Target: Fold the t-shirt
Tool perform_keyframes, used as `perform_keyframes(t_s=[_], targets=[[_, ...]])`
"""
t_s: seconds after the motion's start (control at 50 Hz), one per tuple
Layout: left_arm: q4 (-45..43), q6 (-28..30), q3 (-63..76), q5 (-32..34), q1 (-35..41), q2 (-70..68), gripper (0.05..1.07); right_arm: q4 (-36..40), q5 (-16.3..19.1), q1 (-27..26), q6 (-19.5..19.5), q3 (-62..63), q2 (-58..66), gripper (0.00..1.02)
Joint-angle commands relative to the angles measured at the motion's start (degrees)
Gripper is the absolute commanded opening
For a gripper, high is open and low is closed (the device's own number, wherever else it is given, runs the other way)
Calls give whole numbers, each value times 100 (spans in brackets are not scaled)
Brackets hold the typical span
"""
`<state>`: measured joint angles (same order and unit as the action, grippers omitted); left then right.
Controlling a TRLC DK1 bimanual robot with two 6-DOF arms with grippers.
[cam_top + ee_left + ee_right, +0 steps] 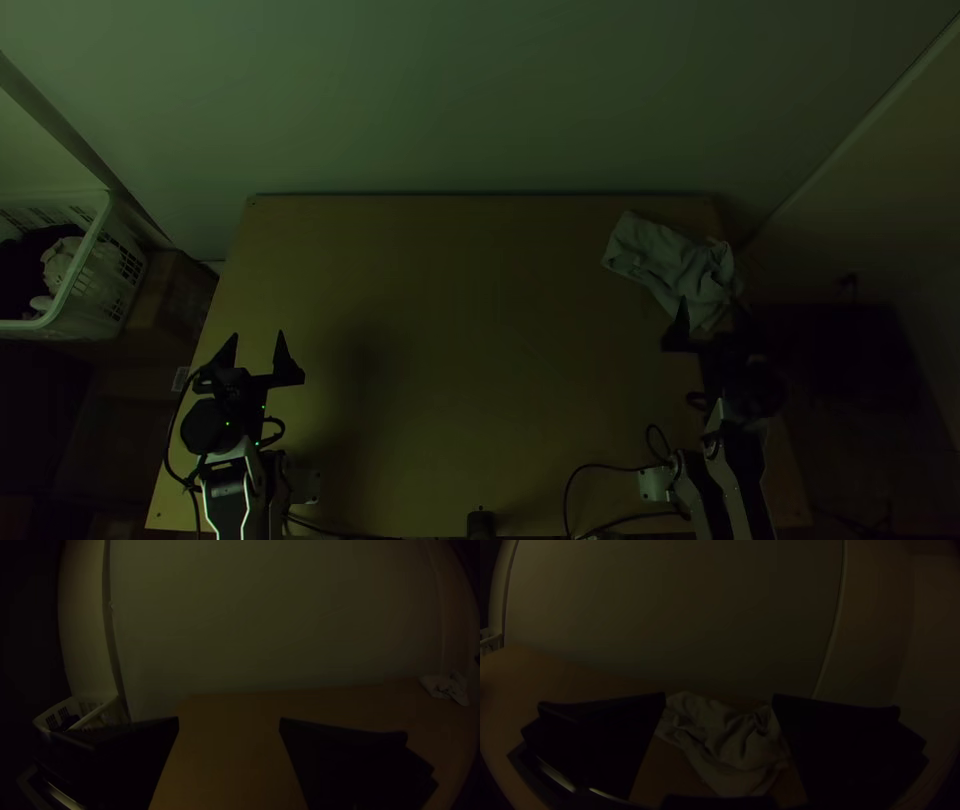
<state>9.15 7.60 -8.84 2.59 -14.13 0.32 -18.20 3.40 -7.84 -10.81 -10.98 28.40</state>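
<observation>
the t-shirt [660, 258] lies bunched at the far right of the table [450, 350], its edges hard to trace. the right gripper [712, 305] stands wide at it, contact unclear; the left gripper [258, 334] gapes at left, near a cut-off basket [84, 252].

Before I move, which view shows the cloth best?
The right wrist view: close up, the cloth shows its creases. The top view shows it near the table's far right corner; the left wrist view, small.
</observation>
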Motion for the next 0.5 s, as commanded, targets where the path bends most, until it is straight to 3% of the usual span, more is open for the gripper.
perform_keyframes(t_s=[0.0, 0.2, 0.3, 0.48], targets=[[-669, 146, 304, 57, 51, -58, 102, -176, -164, 283, 114, 378, -520, 97], [-836, 286, 691, 312, 130, -58, 102, 27, -735, 537, 114, 923, -1935, 97], [-1011, 304, 796, 497, 139, -58, 102, 853, -753, 617, 184, 1090, -2893, 97], [-1020, 216, 805, 497, 156, -58, 102, 1073, -753, 617, 158, 1090, -2875, 97]])
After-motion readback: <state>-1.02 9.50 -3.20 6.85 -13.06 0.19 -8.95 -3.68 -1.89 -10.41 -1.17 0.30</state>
